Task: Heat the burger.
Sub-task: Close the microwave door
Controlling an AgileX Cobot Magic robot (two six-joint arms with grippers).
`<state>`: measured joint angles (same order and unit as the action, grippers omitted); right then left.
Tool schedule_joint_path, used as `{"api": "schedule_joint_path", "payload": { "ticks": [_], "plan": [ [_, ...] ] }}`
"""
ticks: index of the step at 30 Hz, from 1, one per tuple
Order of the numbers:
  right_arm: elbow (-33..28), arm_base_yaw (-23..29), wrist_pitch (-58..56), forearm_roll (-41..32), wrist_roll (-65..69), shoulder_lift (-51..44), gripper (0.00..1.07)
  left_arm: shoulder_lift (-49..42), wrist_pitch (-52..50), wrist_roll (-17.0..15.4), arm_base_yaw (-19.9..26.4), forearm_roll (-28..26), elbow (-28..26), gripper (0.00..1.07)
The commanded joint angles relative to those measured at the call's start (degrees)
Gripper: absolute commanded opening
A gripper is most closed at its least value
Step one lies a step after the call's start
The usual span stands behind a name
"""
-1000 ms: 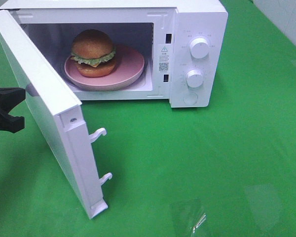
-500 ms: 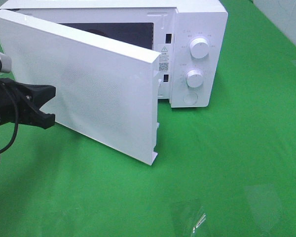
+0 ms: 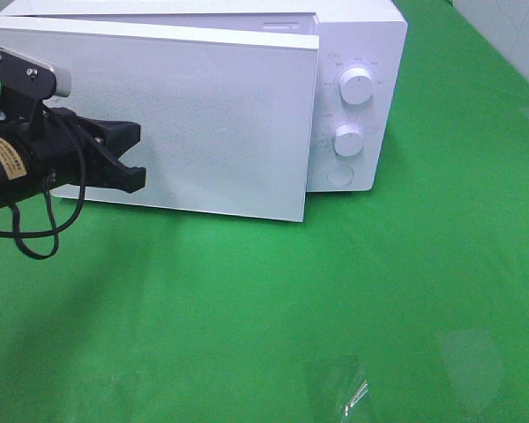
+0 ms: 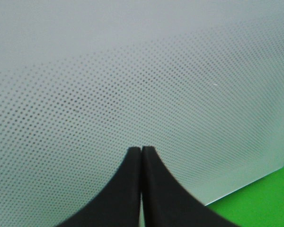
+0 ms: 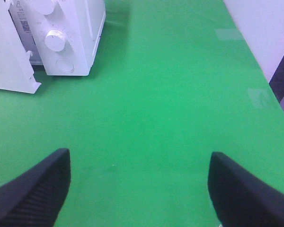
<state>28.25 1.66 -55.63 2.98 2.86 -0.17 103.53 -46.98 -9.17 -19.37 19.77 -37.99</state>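
Note:
The burger is hidden behind the white microwave door (image 3: 220, 115), which stands almost closed against the microwave (image 3: 357, 35), its free edge still a little off the body. My left gripper (image 3: 137, 157) is shut, and its black tips rest against the left part of the door's front. In the left wrist view the closed tips (image 4: 141, 150) touch the dotted door panel (image 4: 132, 71). My right gripper (image 5: 138, 158) is open and empty, low over the green cloth to the right of the microwave (image 5: 80, 28). It does not appear in the exterior high view.
Two round knobs (image 3: 357, 86) (image 3: 347, 140) and a round button (image 3: 339, 176) sit on the microwave's right panel. Green cloth (image 3: 379, 291) covers the table. A clear plastic scrap (image 3: 339, 388) lies near the front edge. The table's right edge (image 5: 270, 80) borders a white wall.
The door has swung from wide open to nearly closed, hiding the burger and pink plate. My left gripper has moved right and inward, following the door. The right gripper has not changed.

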Motion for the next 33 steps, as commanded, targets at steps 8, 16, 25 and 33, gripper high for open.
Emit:
{"api": "schedule_joint_path", "payload": {
  "ticks": [8, 16, 25, 33],
  "plan": [
    [-0.1, -0.3, 0.6, -0.4, -0.6, -1.6, 0.76, 4.4, 5.4, -0.5, -4.9, -2.8, -9.3, 0.00],
    [-0.1, -0.3, 0.6, -0.3, -0.5, -1.6, 0.76, 7.7, 7.3, -0.1, -7.5, -6.0, -15.1, 0.00],
    [-0.1, -0.3, 0.6, -0.3, -0.6, -1.6, 0.76, 10.2, 10.1, 0.2, -9.6, -7.4, -20.1, 0.00],
    [-0.1, -0.3, 0.6, -0.3, -0.6, -1.6, 0.76, 13.5, 12.5, 0.1, -11.9, -8.1, -26.8, 0.00]
  ]
}}
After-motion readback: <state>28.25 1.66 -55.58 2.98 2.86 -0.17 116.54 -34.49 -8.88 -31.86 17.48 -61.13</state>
